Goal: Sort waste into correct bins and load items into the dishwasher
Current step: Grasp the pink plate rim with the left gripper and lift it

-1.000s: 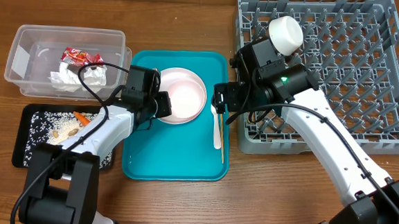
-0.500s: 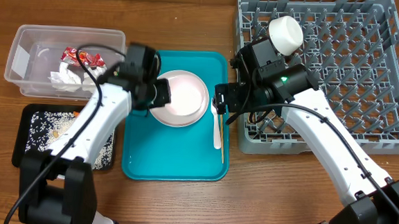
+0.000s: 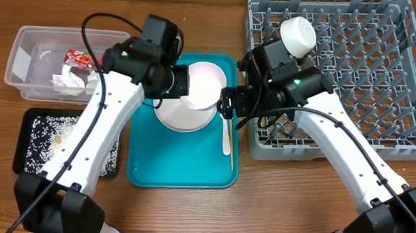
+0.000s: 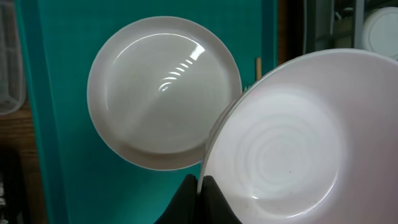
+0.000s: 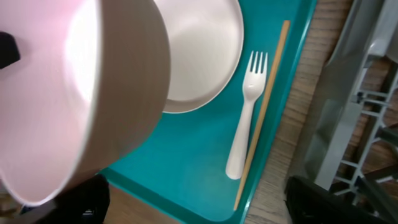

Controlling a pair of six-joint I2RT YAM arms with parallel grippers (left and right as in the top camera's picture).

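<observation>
Above the teal tray's top edge, the left gripper pinches a pink bowl by its rim. Trash is in the tub and the black tray, and a cup sits in the rack's top left corner. The plate, fork and stick are left on the teal tray, and the right gripper hangs wide open by its right edge.

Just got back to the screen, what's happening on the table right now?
The left claw is shut on the rim of a pale-pink bowl, holding it in the air above the plate on the teal tray. The right claw hangs open and empty by the white fork and wooden stick. A white cup sits in the grey rack; napkins and a red wrapper lie in the clear tub.
</observation>
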